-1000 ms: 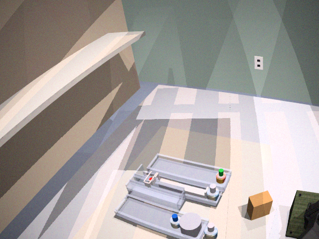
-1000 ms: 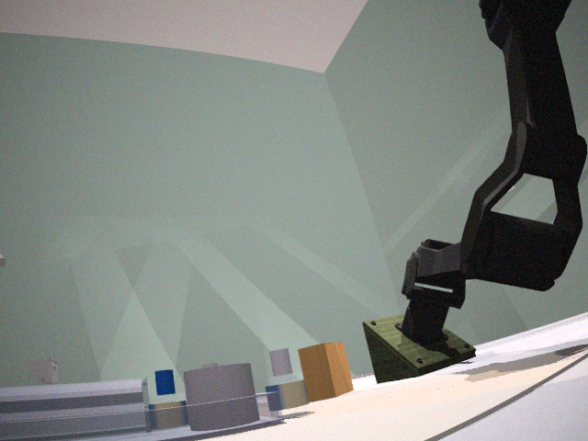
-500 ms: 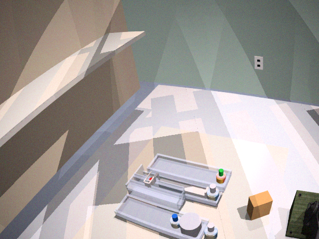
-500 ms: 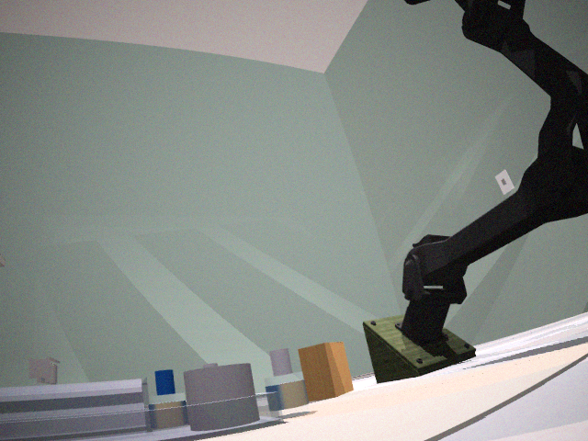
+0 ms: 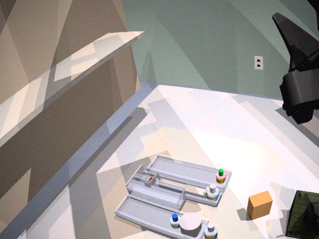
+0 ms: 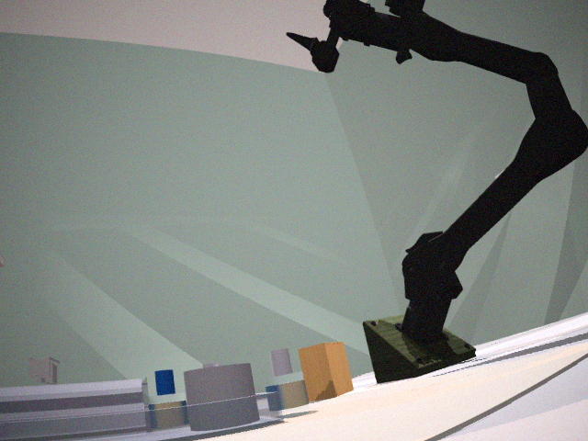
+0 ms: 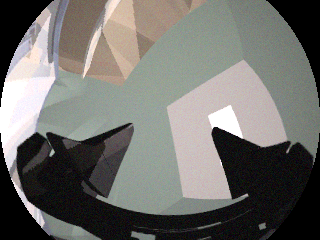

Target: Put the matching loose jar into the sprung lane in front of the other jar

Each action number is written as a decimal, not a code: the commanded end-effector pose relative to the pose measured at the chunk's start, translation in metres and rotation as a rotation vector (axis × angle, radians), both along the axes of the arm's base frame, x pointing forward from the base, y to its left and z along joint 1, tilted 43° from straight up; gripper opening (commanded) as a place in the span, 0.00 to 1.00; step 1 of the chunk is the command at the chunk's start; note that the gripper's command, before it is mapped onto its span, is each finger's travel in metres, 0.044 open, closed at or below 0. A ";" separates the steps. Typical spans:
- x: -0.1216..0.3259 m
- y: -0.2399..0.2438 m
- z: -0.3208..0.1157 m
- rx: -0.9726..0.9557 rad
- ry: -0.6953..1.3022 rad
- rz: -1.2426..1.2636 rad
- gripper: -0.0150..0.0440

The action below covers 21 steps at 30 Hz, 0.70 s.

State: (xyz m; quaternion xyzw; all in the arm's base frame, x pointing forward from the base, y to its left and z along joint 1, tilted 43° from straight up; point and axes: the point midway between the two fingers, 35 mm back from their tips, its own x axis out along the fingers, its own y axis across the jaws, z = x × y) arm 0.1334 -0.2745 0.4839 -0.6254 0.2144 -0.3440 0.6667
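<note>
Gripper (image 5: 296, 69) (image 6: 303, 50) (image 7: 174, 128), black, 2-fingered: fingers apart, raised high. White-capped blue-and-tan jar (image 5: 211, 231) (image 6: 287, 387), 1, loose: upright on table's near edge in top view, away from gripper.

You have an orange block (image 5: 259, 205) (image 6: 325, 371) standing upright on the desk (image 5: 232, 144) (image 6: 474, 403), apart from the trays. On the wall you see a white outlet plate (image 5: 258, 62). To the left in the top view, you find a long pale ledge (image 5: 84, 60) jutting from a brown wall (image 5: 77, 110).
</note>
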 end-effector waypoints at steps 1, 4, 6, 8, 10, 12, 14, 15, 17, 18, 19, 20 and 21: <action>0.043 -0.012 -0.052 0.297 -0.023 0.141 1.00; 0.077 -0.009 -0.092 0.531 -0.019 0.234 1.00; 0.098 -0.001 -0.119 0.688 -0.005 0.286 1.00; 0.119 0.010 -0.145 0.845 0.018 0.329 1.00; 0.137 0.025 -0.171 1.001 0.050 0.361 1.00; 0.153 0.043 -0.196 1.156 0.091 0.382 1.00; 0.166 0.064 -0.220 1.308 0.142 0.391 1.00; 0.171 0.075 -0.231 1.383 0.170 0.390 1.00; 0.180 0.099 -0.253 1.530 0.235 0.378 1.00; 0.184 0.111 -0.263 1.601 0.270 0.366 1.00; 0.186 0.124 -0.273 1.670 0.308 0.350 1.00; 0.188 0.137 -0.283 1.738 0.348 0.331 1.00; 0.189 0.150 -0.292 1.804 0.390 0.307 1.00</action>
